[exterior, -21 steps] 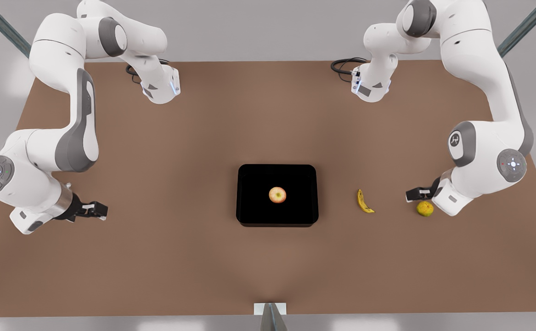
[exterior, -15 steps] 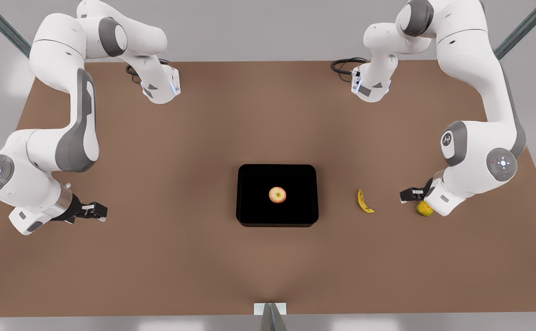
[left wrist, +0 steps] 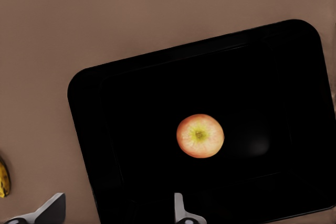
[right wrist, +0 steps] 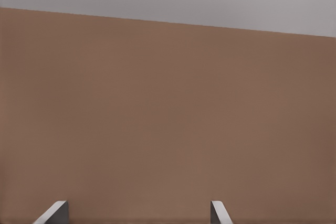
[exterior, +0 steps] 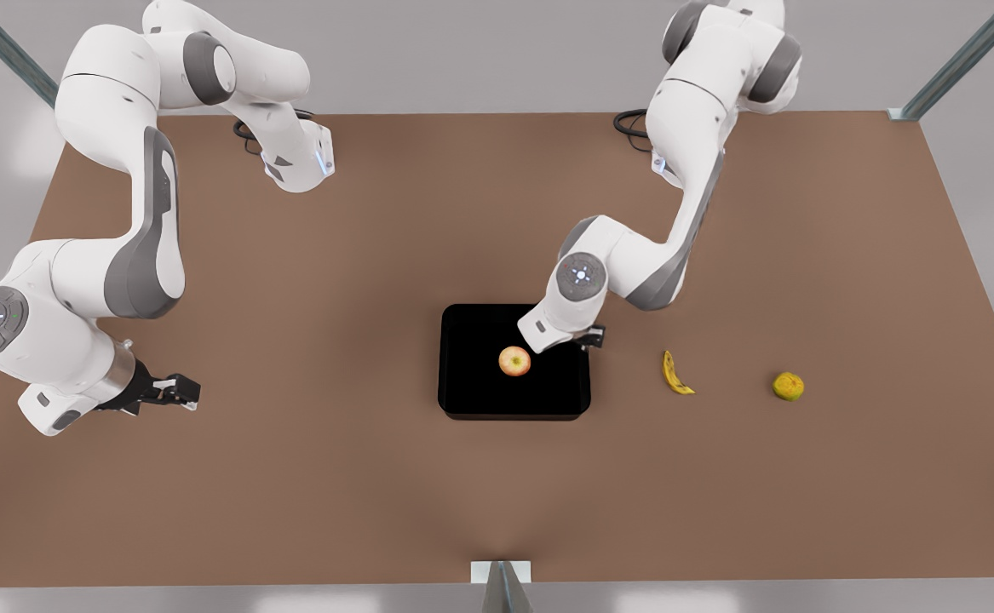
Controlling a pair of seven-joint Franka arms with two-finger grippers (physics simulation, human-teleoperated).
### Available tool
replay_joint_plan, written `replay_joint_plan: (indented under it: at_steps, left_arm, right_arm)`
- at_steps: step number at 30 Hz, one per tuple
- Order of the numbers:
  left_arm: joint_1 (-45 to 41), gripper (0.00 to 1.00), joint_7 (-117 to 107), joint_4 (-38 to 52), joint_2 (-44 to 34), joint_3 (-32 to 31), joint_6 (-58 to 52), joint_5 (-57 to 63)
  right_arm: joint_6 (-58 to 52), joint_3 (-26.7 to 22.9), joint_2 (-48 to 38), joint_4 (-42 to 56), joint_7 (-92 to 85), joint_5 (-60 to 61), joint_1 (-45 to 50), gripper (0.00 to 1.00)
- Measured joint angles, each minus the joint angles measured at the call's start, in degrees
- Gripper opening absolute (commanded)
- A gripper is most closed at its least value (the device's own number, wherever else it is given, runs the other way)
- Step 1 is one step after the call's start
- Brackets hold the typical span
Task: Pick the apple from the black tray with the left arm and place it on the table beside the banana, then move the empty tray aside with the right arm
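The apple (exterior: 514,361), pinkish-red fading to yellow, lies near the middle of the black tray (exterior: 471,400) on the brown table (exterior: 335,477). In the left wrist view, the apple (left wrist: 200,136) shows stem dimple up inside the tray (left wrist: 131,103). My left gripper (exterior: 590,338) hovers open over the tray's far corner on the front view's right, close to the apple and holding nothing; its fingertips (left wrist: 52,208) stand wide apart. The banana (exterior: 676,374) lies on the table to the front view's right of the tray, and its tip (left wrist: 3,179) shows at the wrist view's edge. My right gripper (exterior: 181,392) waits open at the front view's left.
A duller yellow-green round fruit (exterior: 788,386) sits on the table beyond the banana, toward the front view's right. Both arm bases (exterior: 296,162) stand at the table's far edge. The right wrist view shows bare tabletop (right wrist: 168,119) ahead of my open right gripper (right wrist: 136,216).
My left arm has swung from beside the yellow-green fruit, past the banana, to above the tray's far corner near the apple. The right arm has stayed still.
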Motion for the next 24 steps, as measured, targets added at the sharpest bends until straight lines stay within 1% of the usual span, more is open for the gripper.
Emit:
replay_joint_plan:
  at_steps: [3,5,8,10,11,14,17,21,24]
  left_arm:
    - [-1.6,1.00,-4.9,0.3,3.6,-0.1,4.5,-0.1]
    - [-1.8,1.00,-7.9,2.7,7.3,-0.1,7.5,0.0]
    - [-2.2,1.00,-12.1,9.6,14.2,0.0,11.9,0.3]
    - [-3.4,1.00,-14.6,10.9,15.8,0.1,13.9,0.8]
    - [-3.9,1.00,-15.7,10.5,16.0,0.1,14.6,1.5]
    - [-5.2,1.00,-18.8,5.6,15.1,0.1,17.1,4.4]
    - [-6.4,1.00,-21.4,0.3,12.3,0.2,18.6,7.3]
    - [-6.6,1.00,-24.1,-3.2,11.3,0.3,20.2,10.5]
    - [-6.5,1.00,-25.9,-4.1,11.7,0.2,21.9,11.6]
  right_arm:
    - [-0.1,0.0,0.0,0.0,-0.1,0.0,0.0,1.00]
    - [-0.1,0.0,0.0,0.0,-0.1,0.0,0.0,1.00]
    - [-0.1,0.0,0.0,0.0,-0.2,0.0,0.0,1.00]
    - [-0.1,0.0,0.0,0.0,-0.2,0.0,0.0,1.00]
    - [-0.1,0.0,0.0,0.0,-0.2,0.0,0.0,1.00]
    - [-0.1,0.0,0.0,0.0,-0.3,0.0,0.0,1.00]
    - [-0.1,0.0,0.0,0.0,-0.3,0.0,0.0,1.00]
    - [-0.2,0.0,0.0,0.0,-0.3,0.0,0.0,1.00]
    - [-0.2,0.1,0.0,0.0,-0.3,0.0,0.0,1.00]
